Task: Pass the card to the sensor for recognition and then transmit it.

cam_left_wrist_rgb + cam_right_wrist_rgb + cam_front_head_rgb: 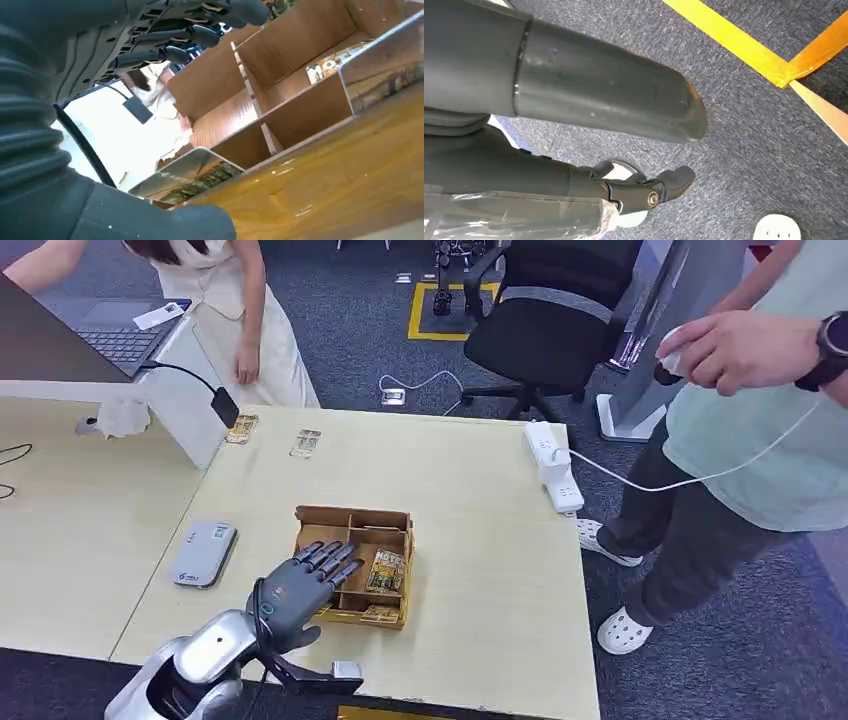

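Cards are lying in the compartments of the wooden tray (393, 515) on the pale surface (480, 570), one colourful card (386, 571) face up in the right-hand section. The left robot hand (305, 580) is reaching over the tray's left side, released, fingers spread and holding nothing. In the left wrist view a sleeved card is leaning at the tray's near wall, close under the palm. The right robot hand (644, 192) is hanging over the carpet with fingers loosely apart, grasping nothing. The grey sensor (203, 552) is sitting on the surface left of the tray, well apart from it.

Judging the step as the pick, the left robot hand is probably best lowered straight into one compartment, avoiding the dividers, pinching a card by its edge without tilting the tray, and lifting it flat for the sensor
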